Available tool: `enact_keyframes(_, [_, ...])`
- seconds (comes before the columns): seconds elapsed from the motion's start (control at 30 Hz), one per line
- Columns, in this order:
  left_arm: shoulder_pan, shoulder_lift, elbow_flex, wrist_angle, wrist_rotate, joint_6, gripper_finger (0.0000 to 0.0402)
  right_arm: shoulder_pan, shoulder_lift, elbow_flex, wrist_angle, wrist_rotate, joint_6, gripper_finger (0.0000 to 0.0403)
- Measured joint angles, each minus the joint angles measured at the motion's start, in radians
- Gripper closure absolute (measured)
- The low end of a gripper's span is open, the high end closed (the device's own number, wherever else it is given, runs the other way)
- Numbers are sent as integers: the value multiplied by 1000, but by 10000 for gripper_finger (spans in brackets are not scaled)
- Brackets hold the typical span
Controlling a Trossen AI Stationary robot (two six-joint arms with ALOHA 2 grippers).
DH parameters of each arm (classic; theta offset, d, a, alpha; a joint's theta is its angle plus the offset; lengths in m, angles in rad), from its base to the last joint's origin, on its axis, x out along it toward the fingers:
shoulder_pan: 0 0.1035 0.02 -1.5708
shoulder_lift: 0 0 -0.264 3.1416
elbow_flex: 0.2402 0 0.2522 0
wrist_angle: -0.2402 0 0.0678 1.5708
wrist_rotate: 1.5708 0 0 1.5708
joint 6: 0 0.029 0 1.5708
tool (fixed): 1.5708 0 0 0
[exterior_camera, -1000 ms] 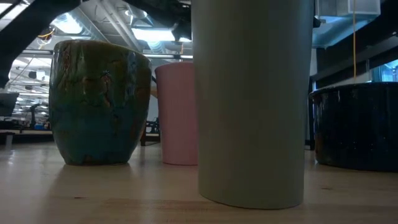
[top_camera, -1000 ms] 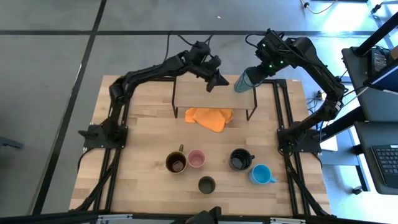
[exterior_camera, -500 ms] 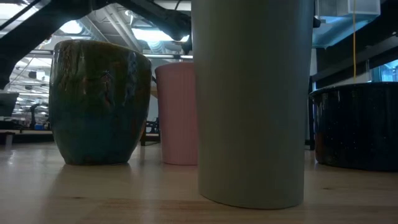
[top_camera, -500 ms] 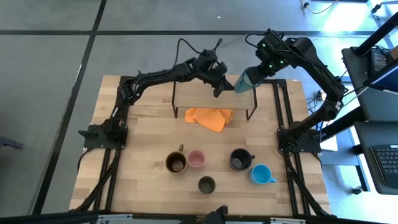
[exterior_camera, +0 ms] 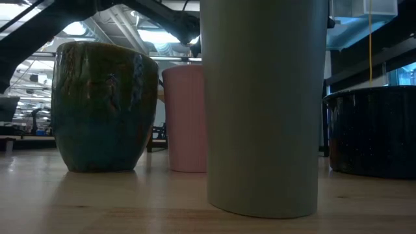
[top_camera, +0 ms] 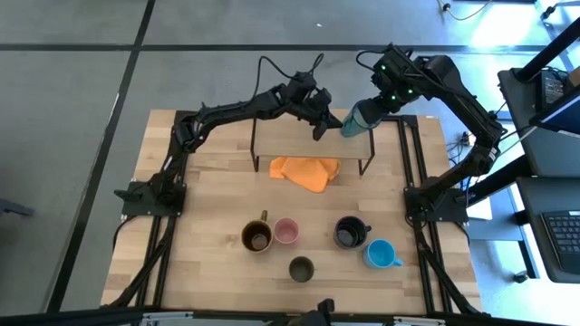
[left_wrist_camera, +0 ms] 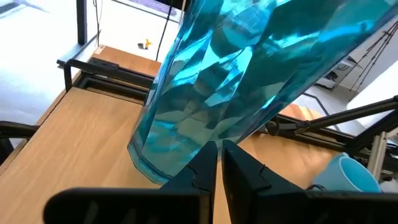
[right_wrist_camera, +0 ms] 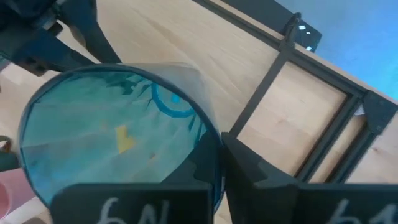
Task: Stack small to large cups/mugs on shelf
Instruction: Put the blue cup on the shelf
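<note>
Across the lower half of the high view, left to right, five of our cups sat on the tabletop [top_camera: 208, 217], none of them stacked: the mustard-brown mug [top_camera: 257, 237], the pink cup [top_camera: 286, 231] just beside it, the olive-grey cup [top_camera: 302, 269] lower down in the middle, the black mug [top_camera: 351, 233], and the light blue mug [top_camera: 381, 254] at the lower right. So by our reckoning most of the job was left.

Up in the upper middle of the frame we had the shelf [top_camera: 290, 136], its board bare as far as we could see, with an orange cloth [top_camera: 306, 172] lying on the tabletop just below it.

Our left gripper [top_camera: 320, 124] reached over the shelf's right part, fingers pinched together and holding nothing; its wrist camera showed the tips right at the foot of the teal tumbler [left_wrist_camera: 249, 81], whether touching it or not we could not tell.

Further right, our right gripper [top_camera: 370, 107] had the teal tumbler pinched by the rim, one finger inside and one outside, the glass tilted over the shelf's right end. We could not tell whether its base was down on the board. We judged this the first piece being placed, with five more to bring up.
</note>
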Motion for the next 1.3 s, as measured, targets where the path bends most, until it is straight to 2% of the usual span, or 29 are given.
enact_keyframes(0.37, [-21,43,-1,50,8,-37,383,13,-1,-1,10,14,3,354])
enact_keyframes(0.9, [-17,44,-1,44,11,-49,383,-2,5,-1,6,22,-49,351])
enact_keyframes(1.3, [-11,44,-1,35,11,-49,383,-2,7,-51,6,51,-112,351])
